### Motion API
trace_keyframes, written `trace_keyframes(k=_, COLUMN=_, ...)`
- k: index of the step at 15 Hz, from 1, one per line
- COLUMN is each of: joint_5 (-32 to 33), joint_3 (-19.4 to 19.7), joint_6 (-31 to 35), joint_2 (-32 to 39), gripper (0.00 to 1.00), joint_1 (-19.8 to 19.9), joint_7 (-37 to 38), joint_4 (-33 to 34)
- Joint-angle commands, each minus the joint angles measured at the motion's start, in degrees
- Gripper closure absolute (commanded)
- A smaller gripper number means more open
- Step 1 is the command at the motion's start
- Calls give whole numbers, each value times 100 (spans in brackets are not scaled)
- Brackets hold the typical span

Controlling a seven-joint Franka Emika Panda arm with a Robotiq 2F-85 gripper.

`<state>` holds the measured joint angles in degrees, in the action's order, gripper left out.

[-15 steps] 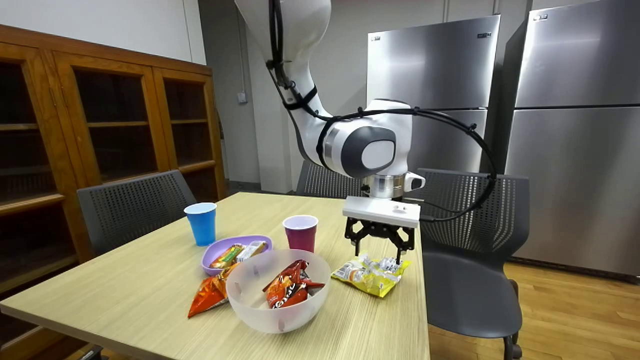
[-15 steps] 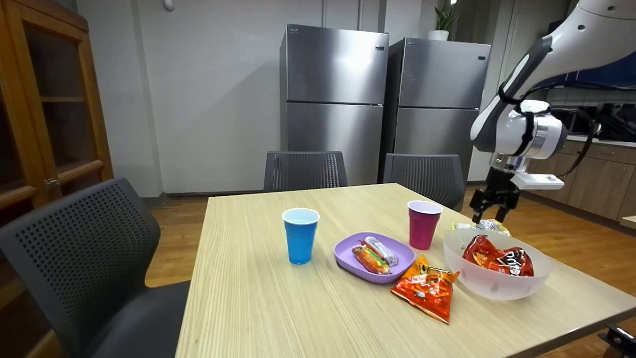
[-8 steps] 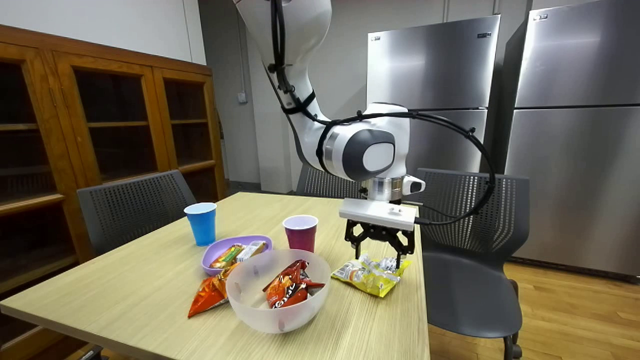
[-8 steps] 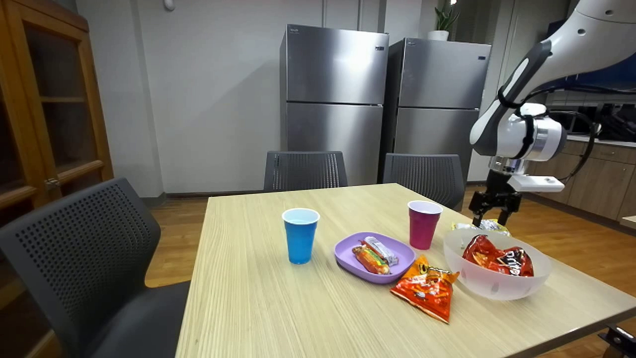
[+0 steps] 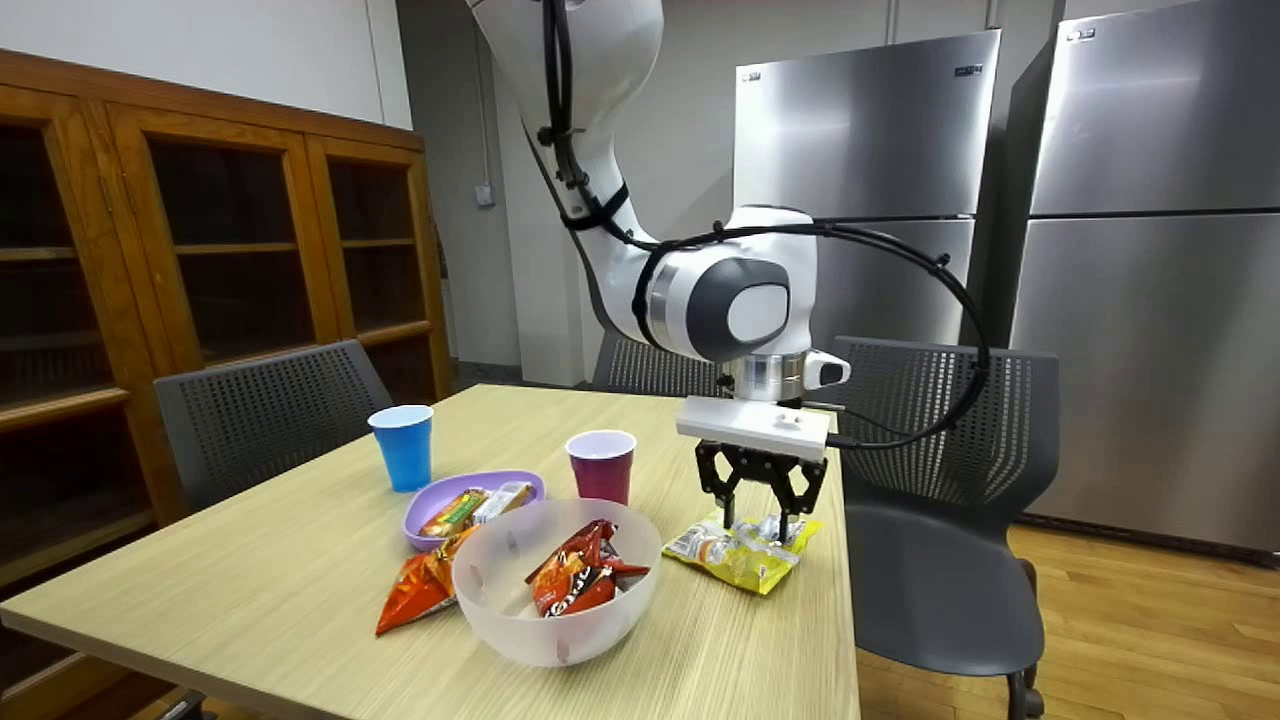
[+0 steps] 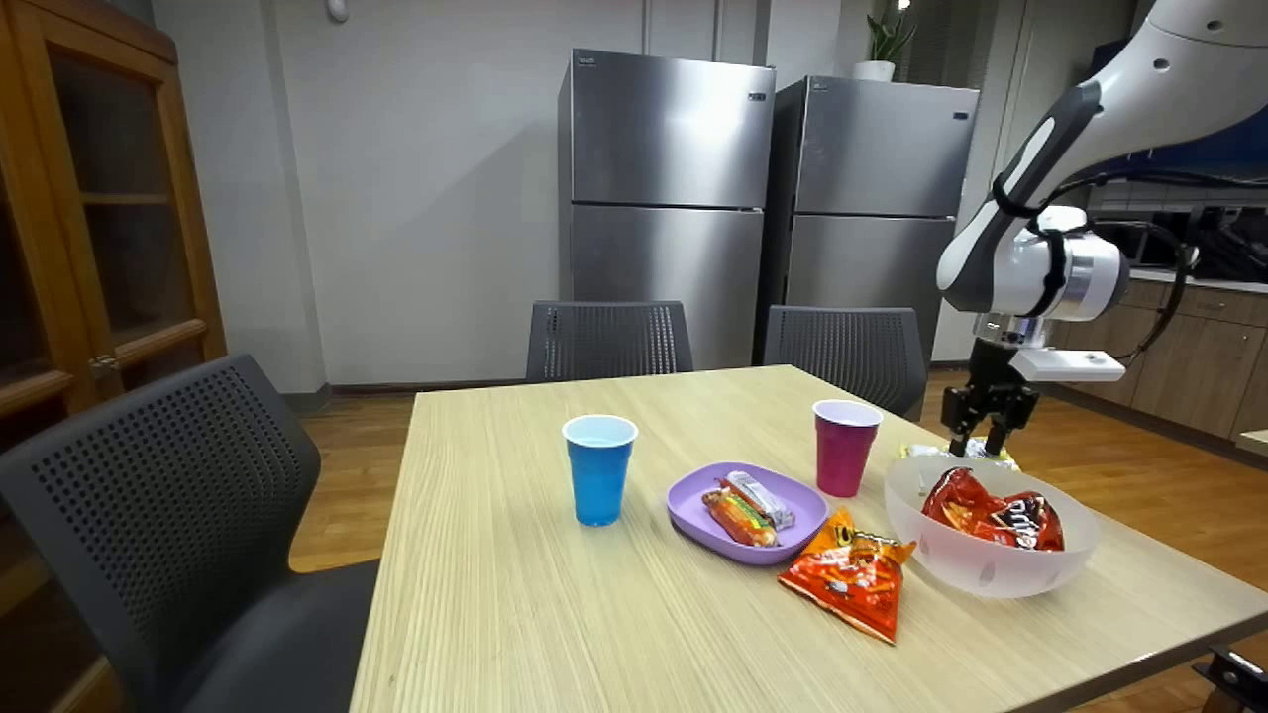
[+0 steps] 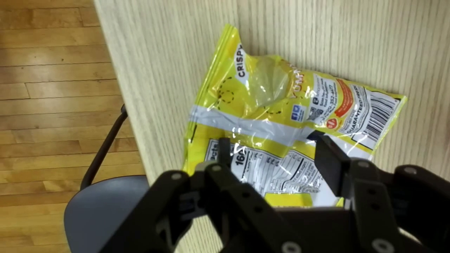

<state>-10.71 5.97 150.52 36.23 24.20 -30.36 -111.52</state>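
Note:
A shiny yellow snack bag point(image 7: 277, 116) lies flat on the table with its printed back facing up. My gripper point(image 7: 272, 144) points down over the bag, its two fingers apart with the nutrition label showing between them. In an exterior view the fingertips of the gripper point(image 5: 756, 528) reach down to the crinkled top of the yellow bag point(image 5: 742, 568); whether they press on it I cannot tell. Another exterior view has the gripper point(image 6: 976, 449) behind the bowl, which hides much of the bag. Nothing is pinched between the fingers.
A frosted bowl point(image 5: 550, 645) holding a red chip bag point(image 5: 580, 575) stands beside the yellow bag. Nearby are an orange chip bag point(image 6: 852, 584), a purple dish point(image 6: 693, 505) with wrapped snacks, a magenta cup point(image 6: 847, 460) and a blue cup point(image 6: 599, 480). A chair point(image 7: 105, 207) adjoins the table edge.
The gripper has come down slightly toward the yellow bag and shifted a little. Over the last half second its fingers have moved closer together. The bag looks unmoved.

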Motion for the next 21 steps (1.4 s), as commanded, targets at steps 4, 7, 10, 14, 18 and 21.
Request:
trace_keyframes(k=4, joint_5=263, joint_3=-56, joint_6=-134, joint_2=13, gripper=88, joint_1=76, joint_7=263, joint_4=94)
trace_keyframes(k=7, joint_5=290, joint_3=-60, joint_6=-120, joint_2=13, gripper=100, joint_1=83, joint_7=252, joint_4=83)
trace_keyframes(k=10, joint_5=321, joint_3=-58, joint_6=-114, joint_2=26, gripper=100, joint_1=90, joint_7=254, joint_4=88)
trace_keyframes(k=14, joint_5=315, joint_3=-84, joint_6=-140, joint_2=-4, gripper=100, joint_1=133, joint_7=203, joint_4=73)
trace_keyframes(k=18, joint_5=152, joint_3=-327, joint_6=-253, joint_2=-342, gripper=100, joint_1=427, joint_7=-232, joint_4=-89)
trace_keyframes(k=21, joint_5=-30, joint_3=-659, joint_6=-439, joint_2=-608, gripper=100, joint_1=782, joint_7=-897, joint_4=-149)
